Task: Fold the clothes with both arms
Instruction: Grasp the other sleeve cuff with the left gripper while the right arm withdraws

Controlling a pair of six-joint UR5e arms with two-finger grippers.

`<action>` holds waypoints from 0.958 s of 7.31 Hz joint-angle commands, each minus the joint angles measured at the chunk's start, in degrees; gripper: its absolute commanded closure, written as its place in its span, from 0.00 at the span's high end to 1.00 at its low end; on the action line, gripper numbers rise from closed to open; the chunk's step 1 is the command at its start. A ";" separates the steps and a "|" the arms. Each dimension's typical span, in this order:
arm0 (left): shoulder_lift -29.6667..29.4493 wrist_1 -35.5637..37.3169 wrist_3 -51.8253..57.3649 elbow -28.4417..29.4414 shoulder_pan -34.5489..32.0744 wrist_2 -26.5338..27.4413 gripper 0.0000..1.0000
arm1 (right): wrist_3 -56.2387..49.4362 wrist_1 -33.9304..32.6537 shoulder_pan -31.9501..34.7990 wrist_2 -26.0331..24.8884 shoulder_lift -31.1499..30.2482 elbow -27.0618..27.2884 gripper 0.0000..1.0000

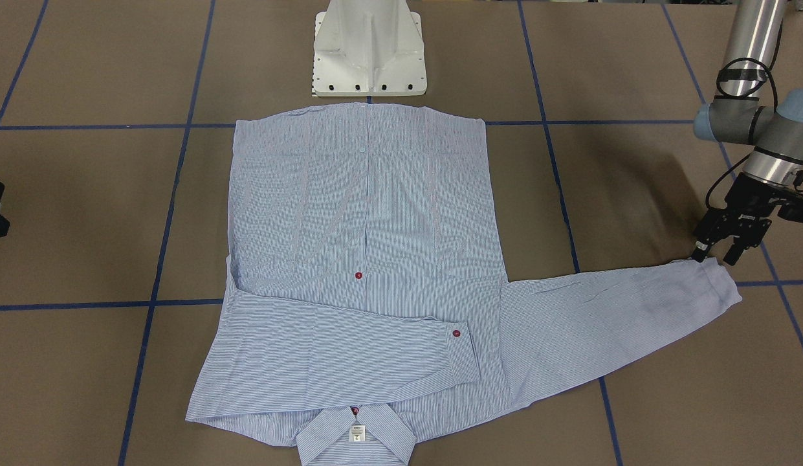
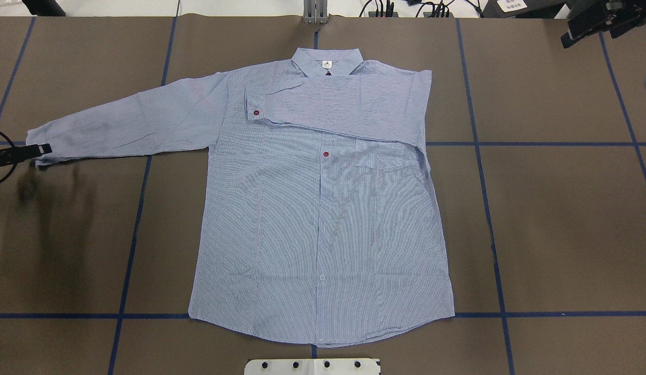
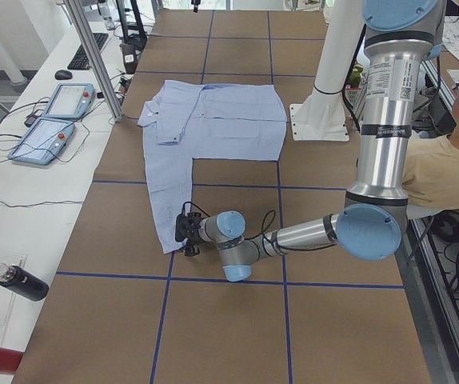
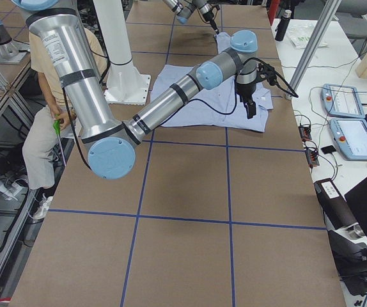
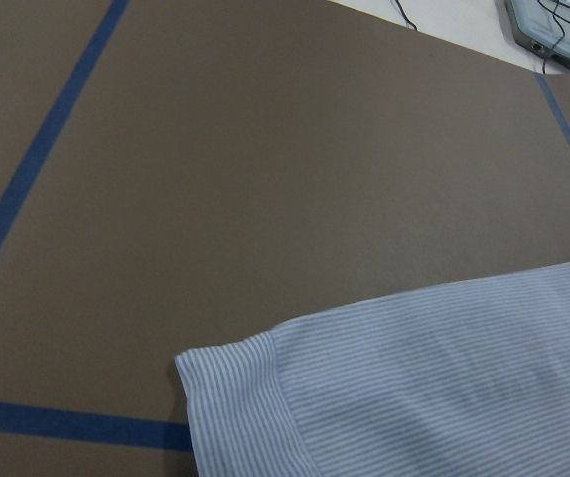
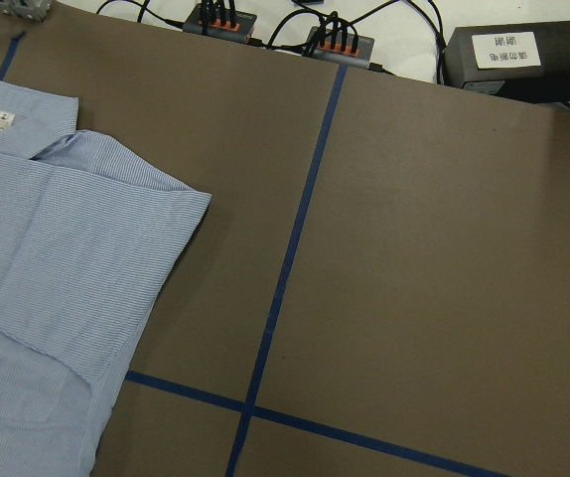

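The light blue striped shirt (image 1: 362,226) lies flat and front up on the brown table, also in the overhead view (image 2: 323,219). One sleeve is folded across the chest (image 2: 343,104). The other sleeve stretches out sideways to its cuff (image 1: 718,285). My left gripper (image 1: 715,254) is low at that cuff's edge, fingers apart and holding nothing. Its wrist view shows the cuff (image 5: 235,397) flat on the table. My right gripper (image 2: 588,26) hovers high off the far right corner, away from the shirt. It is open.
The white pedestal base (image 1: 369,52) stands at the shirt's hem side. Blue tape lines (image 2: 510,314) cross the table. Control pendants (image 3: 53,120) and a bottle (image 3: 21,282) lie on the side bench. A seated person (image 3: 445,168) is beside the robot.
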 commanded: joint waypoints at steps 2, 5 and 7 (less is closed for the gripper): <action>-0.05 -0.45 -0.12 0.39 0.53 -0.12 0.68 | -0.03 0.00 0.04 0.01 0.03 0.23 1.00; -0.23 -0.54 0.05 0.83 0.44 -0.21 0.15 | -0.03 0.00 0.04 -0.08 0.21 0.14 1.00; 0.64 -2.11 0.58 0.30 0.35 -0.91 0.00 | -0.03 0.00 0.04 -0.08 0.47 0.14 1.00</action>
